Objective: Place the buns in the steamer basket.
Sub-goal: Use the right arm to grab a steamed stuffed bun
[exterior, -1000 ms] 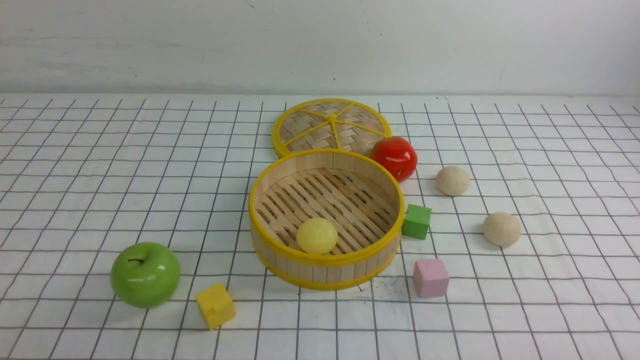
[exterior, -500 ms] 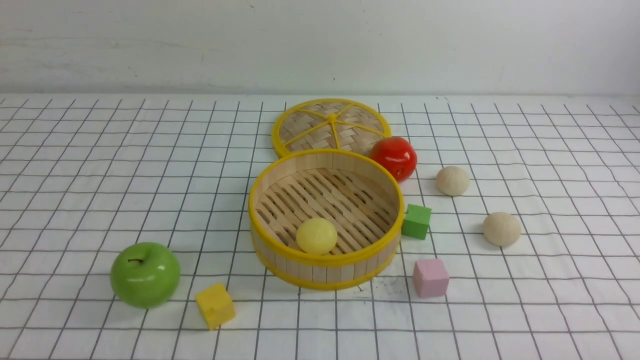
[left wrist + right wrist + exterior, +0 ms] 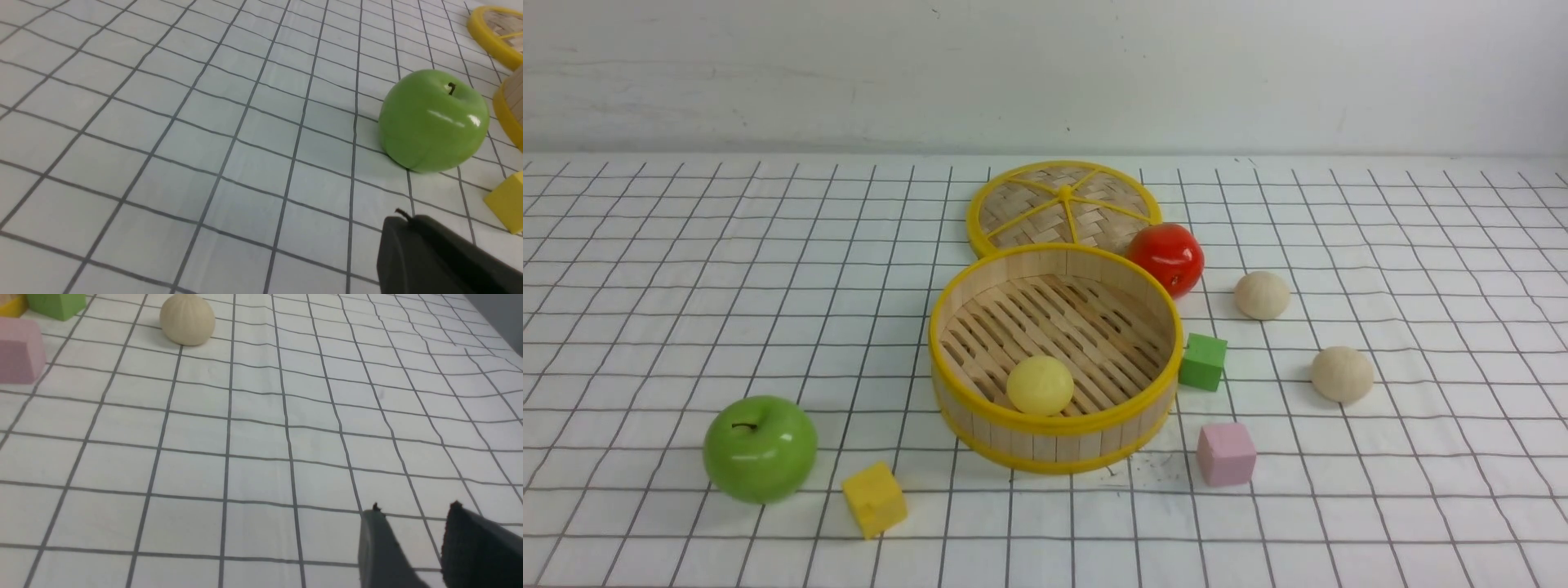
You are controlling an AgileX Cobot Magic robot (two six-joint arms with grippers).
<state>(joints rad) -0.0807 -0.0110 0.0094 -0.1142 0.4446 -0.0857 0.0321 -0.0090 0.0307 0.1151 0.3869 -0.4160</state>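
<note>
The steamer basket (image 3: 1054, 425) stands mid-table, and the pale yellow bun (image 3: 1040, 385) lies inside it by the near wall. Two cream-beige buns lie on the cloth to its right, one farther (image 3: 1262, 295) and one nearer (image 3: 1342, 374). Neither gripper shows in the front view. In the left wrist view my left gripper (image 3: 402, 218) is shut and empty, above bare cloth short of the green apple (image 3: 433, 120). In the right wrist view my right gripper (image 3: 414, 508) is slightly open and empty, well short of a beige bun (image 3: 187, 319).
The flat woven lid (image 3: 1063, 204) lies behind the basket. A red tomato (image 3: 1166, 258) sits at its back right. A green apple (image 3: 760, 448) and a yellow cube (image 3: 874, 498) lie front left. A green cube (image 3: 1203, 361) and a pink cube (image 3: 1226, 453) lie right of the basket.
</note>
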